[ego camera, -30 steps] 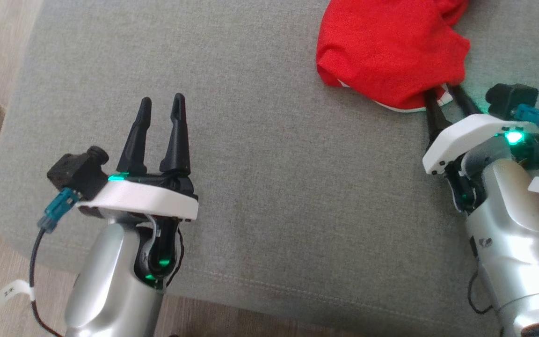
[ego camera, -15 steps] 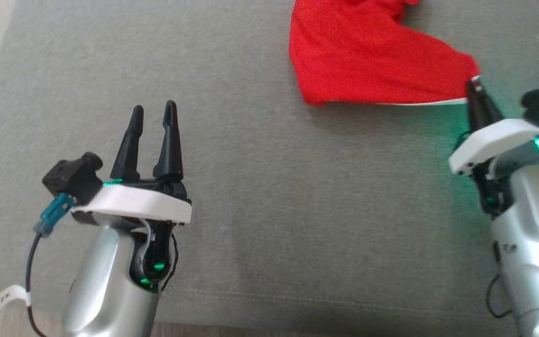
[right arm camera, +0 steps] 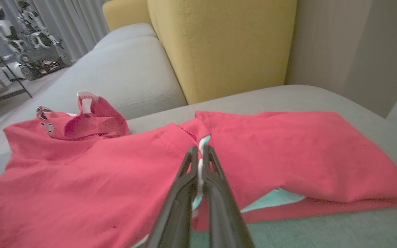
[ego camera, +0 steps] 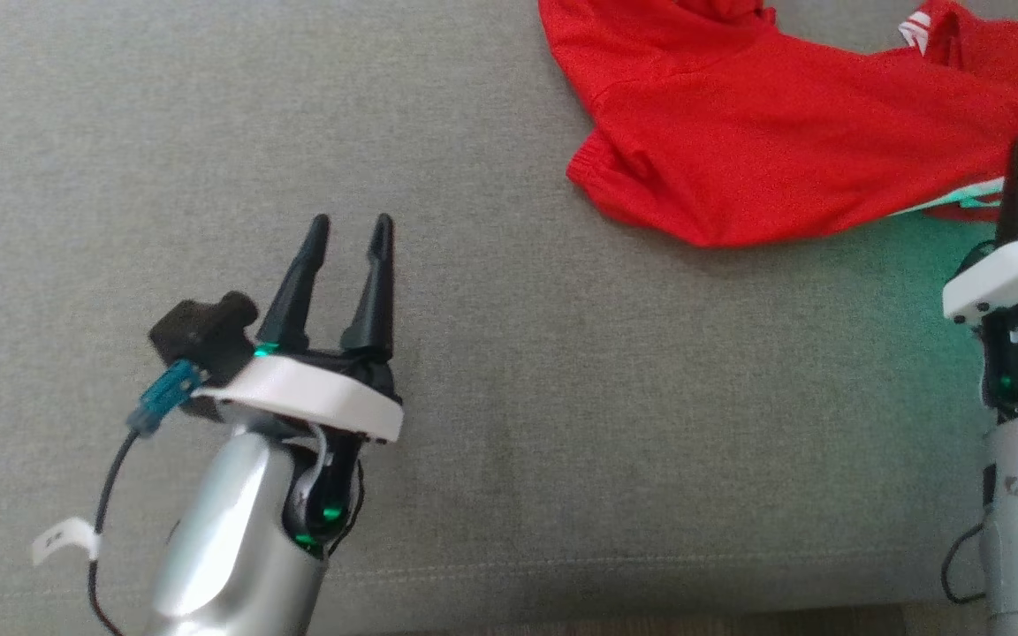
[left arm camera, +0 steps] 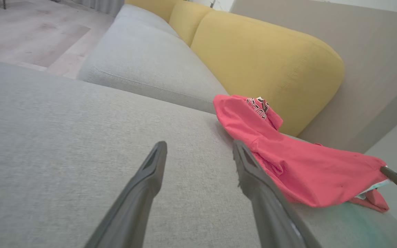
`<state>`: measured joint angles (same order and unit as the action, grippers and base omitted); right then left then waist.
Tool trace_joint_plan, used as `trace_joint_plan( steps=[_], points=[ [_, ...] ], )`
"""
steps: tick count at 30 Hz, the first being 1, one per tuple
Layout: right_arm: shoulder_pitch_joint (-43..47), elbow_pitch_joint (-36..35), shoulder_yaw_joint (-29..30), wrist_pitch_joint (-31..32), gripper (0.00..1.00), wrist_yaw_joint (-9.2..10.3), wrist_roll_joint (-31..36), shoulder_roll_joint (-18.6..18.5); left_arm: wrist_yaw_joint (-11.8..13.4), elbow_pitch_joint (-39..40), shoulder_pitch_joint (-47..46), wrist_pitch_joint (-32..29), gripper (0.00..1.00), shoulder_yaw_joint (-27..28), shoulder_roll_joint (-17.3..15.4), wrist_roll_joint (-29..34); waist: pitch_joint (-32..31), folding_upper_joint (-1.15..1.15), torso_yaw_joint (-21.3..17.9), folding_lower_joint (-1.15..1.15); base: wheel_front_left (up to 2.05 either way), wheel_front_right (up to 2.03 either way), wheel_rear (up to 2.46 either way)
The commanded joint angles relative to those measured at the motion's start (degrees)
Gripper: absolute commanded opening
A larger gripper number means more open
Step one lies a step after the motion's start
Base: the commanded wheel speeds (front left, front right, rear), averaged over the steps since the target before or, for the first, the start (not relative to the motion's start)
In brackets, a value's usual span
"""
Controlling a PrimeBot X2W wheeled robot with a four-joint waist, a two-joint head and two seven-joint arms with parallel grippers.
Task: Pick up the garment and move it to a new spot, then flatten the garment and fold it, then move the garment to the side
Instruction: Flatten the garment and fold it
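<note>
Seen from my remote station: a grey fabric sofa seat (ego camera: 509, 371) carries a single red garment (ego camera: 783, 150). It lies loose and rumpled at the cushion's far right in my head view, neck opening and white label turned up, with a pale white-and-mint inner edge showing at the near hem. Yellow back cushions (left arm camera: 267, 65) stand behind it, and a second grey seat (left arm camera: 143, 69) adjoins alongside.

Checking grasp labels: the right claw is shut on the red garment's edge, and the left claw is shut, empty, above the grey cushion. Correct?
No: the left claw is open, not shut, as the left wrist view shows. The right claw is indeed shut on the edge of the red garment.
</note>
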<state>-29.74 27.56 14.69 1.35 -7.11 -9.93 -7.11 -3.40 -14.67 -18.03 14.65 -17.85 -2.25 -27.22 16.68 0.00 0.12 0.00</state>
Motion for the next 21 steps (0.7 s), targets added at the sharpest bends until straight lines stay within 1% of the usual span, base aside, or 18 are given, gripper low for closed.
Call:
trace_joint_plan(
  steps=[1, 6, 12, 16, 21],
  points=[
    [0.2, -2.6, 0.1, 0.4, 0.0, -0.37, 1.2, 0.4, -0.4, 1.1, -2.9, 0.3, 1.0, 0.9, -0.6, 0.7, 0.7, 0.0, -0.7, 0.0, 0.0, 0.0, 0.0],
    [0.1, -4.1, 4.9, 1.3, 0.0, -0.37, 4.7, 2.2, -1.6, -2.6, -5.8, 0.3, 1.0, -3.2, -0.6, 1.7, 2.2, 0.0, -2.1, 0.0, 0.0, 0.0, 0.0],
    [-1.6, -4.5, 9.1, 0.7, 0.0, -0.37, 7.8, 3.6, -3.1, -9.7, -11.6, 0.3, 1.0, -9.0, -0.6, 4.7, 4.0, 0.0, -3.9, 0.0, 0.0, 0.0, 0.0],
    [-2.8, -4.1, 9.6, 0.5, 0.0, -0.37, 8.6, 4.0, -3.7, -13.7, -16.0, 0.3, 1.0, -12.7, -0.6, 6.8, 5.2, 0.0, -5.2, 0.0, 0.0, 0.0, 0.0],
    [-4.1, -3.0, 7.4, 0.3, 0.0, -0.37, 7.4, 4.2, -4.0, -18.8, -22.0, 0.3, 1.0, -17.8, -0.9, 10.3, 6.6, 0.0, -7.1, 0.0, 0.0, 0.0, 0.0]
  ],
)
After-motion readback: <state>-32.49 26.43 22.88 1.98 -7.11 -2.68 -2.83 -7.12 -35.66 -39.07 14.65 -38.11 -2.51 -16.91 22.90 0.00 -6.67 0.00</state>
